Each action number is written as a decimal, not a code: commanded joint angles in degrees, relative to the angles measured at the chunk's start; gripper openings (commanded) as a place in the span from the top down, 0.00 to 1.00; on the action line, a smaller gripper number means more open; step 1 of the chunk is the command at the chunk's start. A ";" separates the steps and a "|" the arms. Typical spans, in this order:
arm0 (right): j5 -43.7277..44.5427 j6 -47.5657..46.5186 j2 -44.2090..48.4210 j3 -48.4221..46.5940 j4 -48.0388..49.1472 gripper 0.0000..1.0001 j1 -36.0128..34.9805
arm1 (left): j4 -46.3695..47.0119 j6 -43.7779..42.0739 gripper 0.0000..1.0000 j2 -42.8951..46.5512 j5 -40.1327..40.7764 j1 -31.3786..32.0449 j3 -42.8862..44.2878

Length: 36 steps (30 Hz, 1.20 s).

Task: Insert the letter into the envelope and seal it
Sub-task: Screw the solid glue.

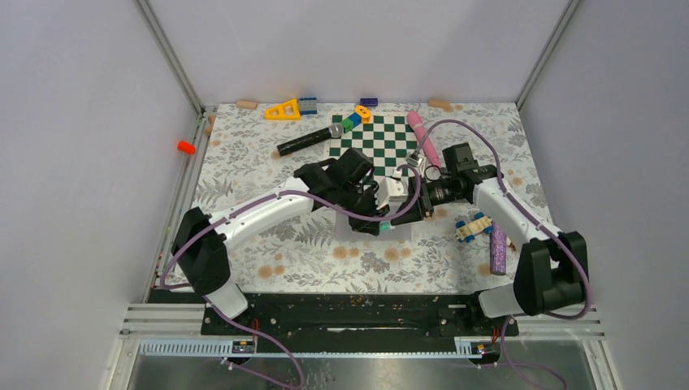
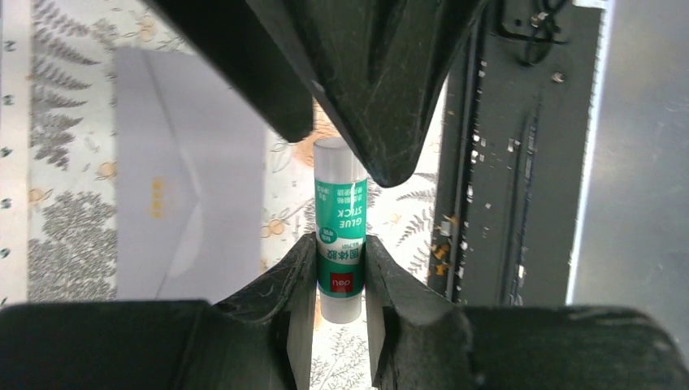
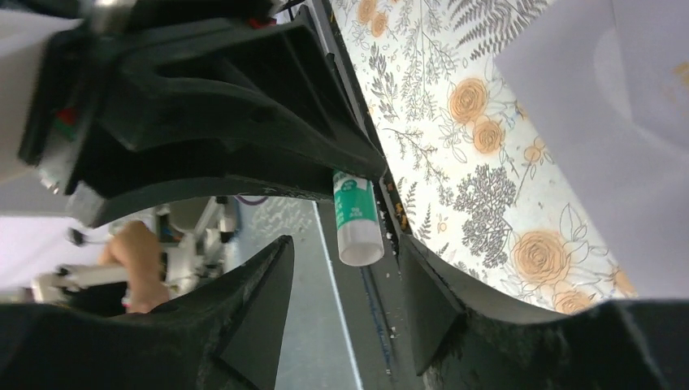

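Left gripper [image 2: 341,264] — narrow, clamped on green-white glue stick [image 2: 341,203]. Right gripper [image 3: 343,248] — jaws apart, straddling stick's white end, not gripping. Envelope [image 2: 187,179] flat on floral table [image 2: 73,227], 9 o'clock of stick in left wrist view.

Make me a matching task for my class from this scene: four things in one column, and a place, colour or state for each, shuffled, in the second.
Column 1
1. glue stick
2. envelope
3. checkerboard
4. right gripper

Column 2
A. plain light grey, flat on the floral tabletop
B. jaws apart, gripping nothing
C. clamped in the left gripper
D. green and white squares, at the far side of the table

Pairs: 1-C, 2-A, 3-D, 4-B
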<state>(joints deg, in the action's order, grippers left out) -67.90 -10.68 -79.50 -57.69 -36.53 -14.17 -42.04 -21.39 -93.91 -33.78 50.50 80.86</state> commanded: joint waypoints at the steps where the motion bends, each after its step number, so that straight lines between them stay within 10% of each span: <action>1: -0.94 11.82 -3.84 -1.66 2.63 0.44 1.47 | 7.20 3.62 1.00 2.73 6.89 -0.49 -1.14; 15: -3.78 27.26 -7.65 0.21 15.12 0.54 1.69 | 10.05 5.52 1.00 2.44 13.39 -0.49 -1.90; 36: -5.80 19.17 -3.85 1.15 16.19 0.72 1.73 | 6.73 4.90 1.00 2.24 2.07 -2.21 -0.32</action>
<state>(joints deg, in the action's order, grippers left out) -69.21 14.76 -87.31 -56.86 -21.34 -12.32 -35.05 -16.47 -92.60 -23.07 49.47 79.22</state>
